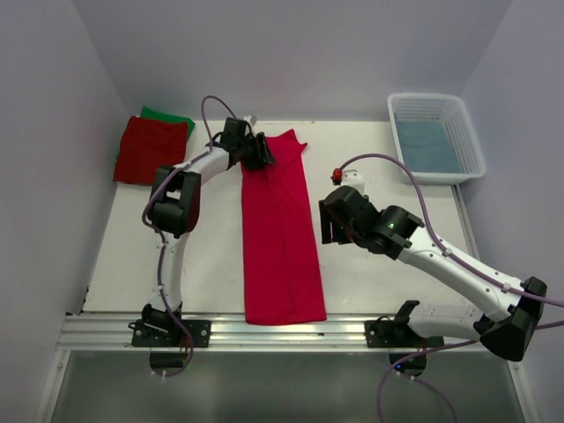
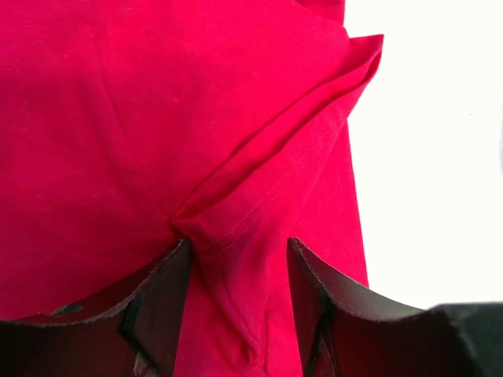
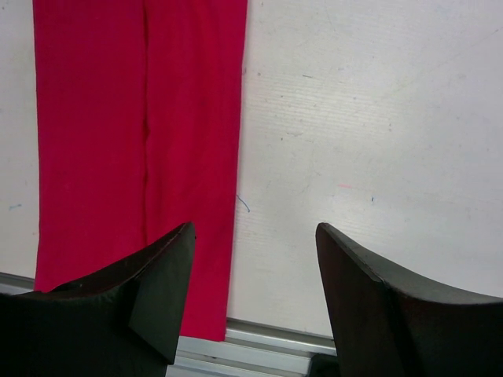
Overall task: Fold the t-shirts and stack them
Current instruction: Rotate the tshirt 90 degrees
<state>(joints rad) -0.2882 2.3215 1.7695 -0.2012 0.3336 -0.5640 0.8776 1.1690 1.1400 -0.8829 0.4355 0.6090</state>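
— Pincer fingers crowd the bottom of the left wrist view. What are they doing?

— The left pincer stands partly open, straddling a raised fold of sleeve on the crimson-pink t-shirt. Cloth lies between the jaws, but I see no pinch yet.

— And the other one?

— The right pincer gapes wide with nothing in it, hovering over bare table just beside the shirt's right edge.

— Where is the shirt, and how does it lie?

— Mid-table, folded into a long narrow strip. Its long axis runs from the table's near edge toward the far one; the sleeve end points far, the square end near.

— How will it handle?

— Light and limp, with no stiffness, I'd say. From a single grip it should sag and drag. I'd take the far end at both corners, pinching all layers together, and carry it toward the near end.

— And the stack?

— At the far left corner, a darker red t-shirt lies over a green t-shirt.
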